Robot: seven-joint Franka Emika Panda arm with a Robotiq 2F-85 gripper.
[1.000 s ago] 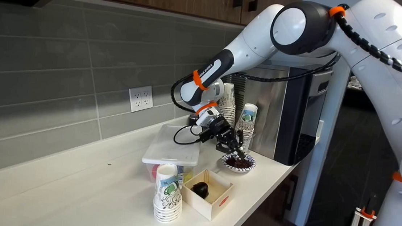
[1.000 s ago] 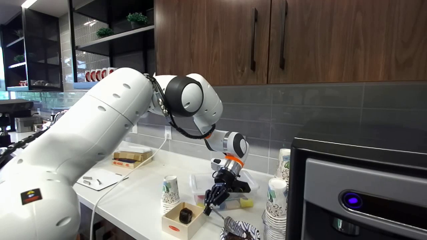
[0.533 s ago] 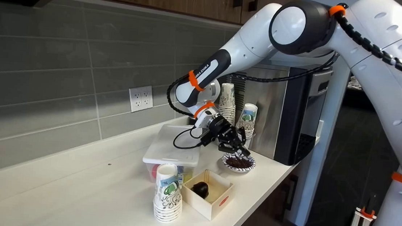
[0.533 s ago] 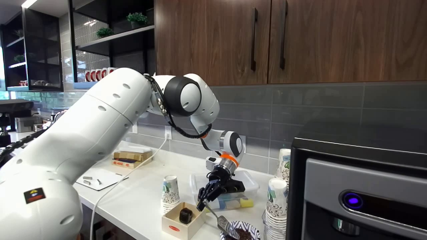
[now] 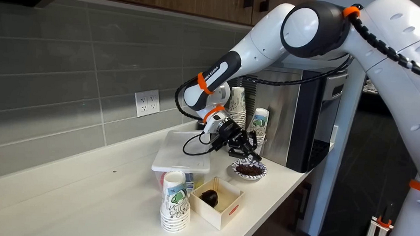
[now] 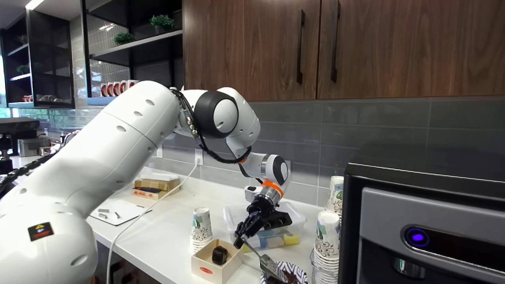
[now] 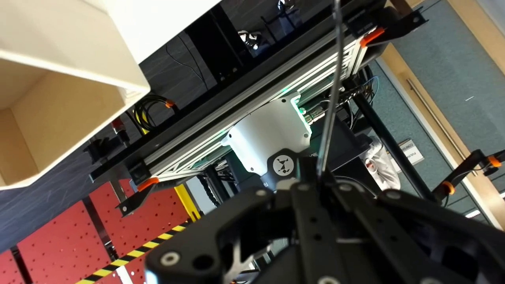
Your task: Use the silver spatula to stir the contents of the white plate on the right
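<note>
1. In an exterior view, one white patterned bowl point(image 5: 249, 177) stands on the worktop point(image 5: 111, 200), holding dark, crumbly contents point(image 5: 249, 170). Near it is one wooden box point(image 5: 205, 212) with a single glossy dark object point(image 5: 209, 198) inside; behind the box sits one lidded plastic tub point(image 5: 182, 151). I count three stacks of paper cups point(image 5: 175, 206): one just beside the box, two by the one drinks dispenser point(image 5: 305, 122). From here the pincer point(image 5: 257, 158) lines up with the bowl's far rim, too dark to read its state.

2. In an exterior view, the one silver spatula point(image 6: 270, 266) slants down from the pincer, its blade crossing the bowl's rim and reaching over the contents; whether the tip is sunk in them I cannot tell, and the frame's edge cuts off part of the bowl. I judge stirring to be the step in hand. The next move calls for opening the pincer and letting the spatula go gently, since so light-looking a bowl could slide.

3. In the wrist view, the pincer's fingers point(image 7: 309, 225) are together, clamped on the spatula's narrow handle, which runs out past the top edge. One corner of the box shows at the left; neither blade nor bowl is in view.
</note>
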